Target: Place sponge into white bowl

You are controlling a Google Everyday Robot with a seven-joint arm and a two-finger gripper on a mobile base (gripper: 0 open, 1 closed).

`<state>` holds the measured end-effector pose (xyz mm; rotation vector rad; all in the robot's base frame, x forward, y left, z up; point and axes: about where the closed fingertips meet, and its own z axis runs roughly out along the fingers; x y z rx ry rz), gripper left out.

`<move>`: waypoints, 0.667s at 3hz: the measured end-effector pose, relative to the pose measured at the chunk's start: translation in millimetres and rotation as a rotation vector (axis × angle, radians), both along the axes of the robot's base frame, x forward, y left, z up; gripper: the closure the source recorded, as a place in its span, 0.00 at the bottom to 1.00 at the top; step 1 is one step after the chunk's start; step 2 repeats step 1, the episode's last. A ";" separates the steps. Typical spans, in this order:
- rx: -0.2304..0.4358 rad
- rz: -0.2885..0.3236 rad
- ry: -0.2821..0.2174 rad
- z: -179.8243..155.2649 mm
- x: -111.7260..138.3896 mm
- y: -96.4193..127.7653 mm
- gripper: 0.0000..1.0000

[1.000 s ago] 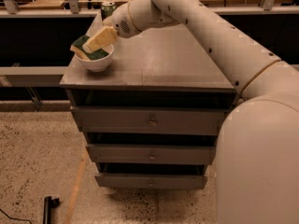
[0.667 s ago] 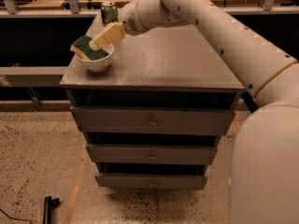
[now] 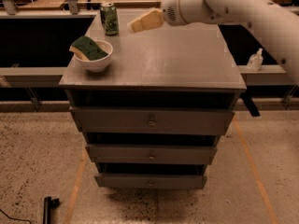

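At tabletop [image 3: 163, 64] front-left: sponge [image 3: 88, 48] lies in white bowl [image 3: 96, 63], green side up, 1 end over rim. Placing looks done. Claw [image 3: 133, 26] w/o load, hovers right of can [image 3: 109, 18], apart from bowl; wide/narrow: can't tell.

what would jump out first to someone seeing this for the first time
The big white arm reaches in from the upper right, and its pale yellow gripper hangs above the back of the grey drawer cabinet, just right of a green can. Next comes the sponge, green side up, lying tilted in the white bowl near the cabinet top's left edge, apart from the gripper.
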<state>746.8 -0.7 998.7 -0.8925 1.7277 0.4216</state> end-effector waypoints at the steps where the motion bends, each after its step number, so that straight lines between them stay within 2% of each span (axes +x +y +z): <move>1: 0.022 -0.042 -0.016 1.5 4.4 -3.6 0.00; 2: 0.022 -0.042 -0.016 1.5 4.4 -3.6 0.00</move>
